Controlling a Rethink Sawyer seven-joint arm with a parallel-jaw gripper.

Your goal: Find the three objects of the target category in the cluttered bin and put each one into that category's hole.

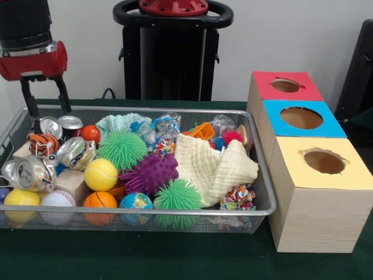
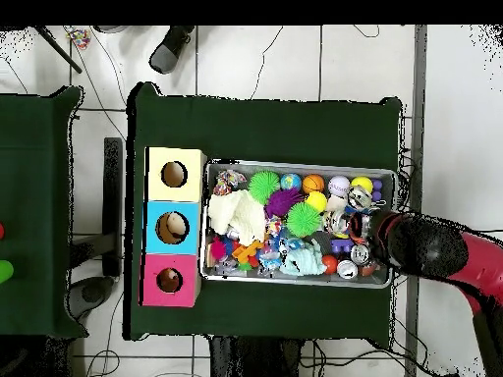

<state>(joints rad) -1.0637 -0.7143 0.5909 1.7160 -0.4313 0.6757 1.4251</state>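
Green table [image 1: 175,262] held wire bin [image 1: 256,201] and three boxes side by side, so drops stayed short. You saw claw [image 1: 45,96] hang over bin's corner, above cans [image 1: 61,125], fingers spread wide, holding nothing. Balls, maybe your targets, sat along near edge: yellow ball [image 1: 101,174], basketball [image 1: 100,201]. Cloth [image 1: 213,166] covered some toys.

On the table [image 1: 175,262], the wire bin [image 1: 256,213] lies at nine o'clock of a row of three holed boxes [image 1: 317,198]. In the bin, cans [image 1: 61,125] crowd the ten o'clock corner under the tool [image 1: 45,105]; the folded cloth [image 1: 215,169] lies toward three.
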